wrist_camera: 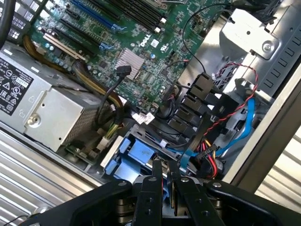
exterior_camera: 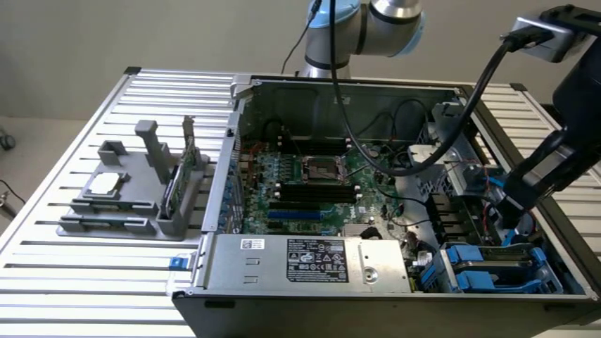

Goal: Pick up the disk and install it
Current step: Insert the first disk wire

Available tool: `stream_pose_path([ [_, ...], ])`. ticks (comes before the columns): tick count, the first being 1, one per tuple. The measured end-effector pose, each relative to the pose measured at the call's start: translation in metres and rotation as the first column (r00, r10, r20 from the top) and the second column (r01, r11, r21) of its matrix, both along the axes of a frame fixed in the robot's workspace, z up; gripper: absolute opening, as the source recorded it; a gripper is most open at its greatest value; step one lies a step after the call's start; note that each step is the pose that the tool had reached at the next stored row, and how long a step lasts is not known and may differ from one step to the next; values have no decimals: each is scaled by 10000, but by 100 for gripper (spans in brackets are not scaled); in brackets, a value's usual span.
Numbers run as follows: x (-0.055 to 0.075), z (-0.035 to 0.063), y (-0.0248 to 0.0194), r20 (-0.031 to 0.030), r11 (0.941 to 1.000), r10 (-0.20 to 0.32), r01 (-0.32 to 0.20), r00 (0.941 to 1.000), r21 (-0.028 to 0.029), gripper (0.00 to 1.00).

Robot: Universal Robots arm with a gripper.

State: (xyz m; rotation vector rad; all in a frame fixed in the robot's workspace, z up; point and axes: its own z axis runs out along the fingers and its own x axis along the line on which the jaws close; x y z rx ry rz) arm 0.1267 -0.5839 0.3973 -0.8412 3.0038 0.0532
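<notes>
Gripper: black two-finger gripper, fingers drawn nearly together, over the cables beside the blue drive bay.
Disk: blue-framed disk, in the drive bay at the case corner; its printed label is hidden.
Motherboard: green circuit board, white "DELL" lettering near a silver finned heatsink.
Power supply: silver metal box; its black label carries warning symbols, small print illegible.
Fixture: grey plastic holder on the slatted metal table, at the exterior view's left, apart from the open computer case.
</notes>
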Motion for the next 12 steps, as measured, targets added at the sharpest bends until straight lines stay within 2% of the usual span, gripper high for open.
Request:
stream_pose_path([
  [7, 0, -1, 1, 2, 9975, -706, 706, 9975, -22, 19],
  [12, 0, 0, 0, 11, 9914, -1309, 1309, 9914, -26, 19],
])
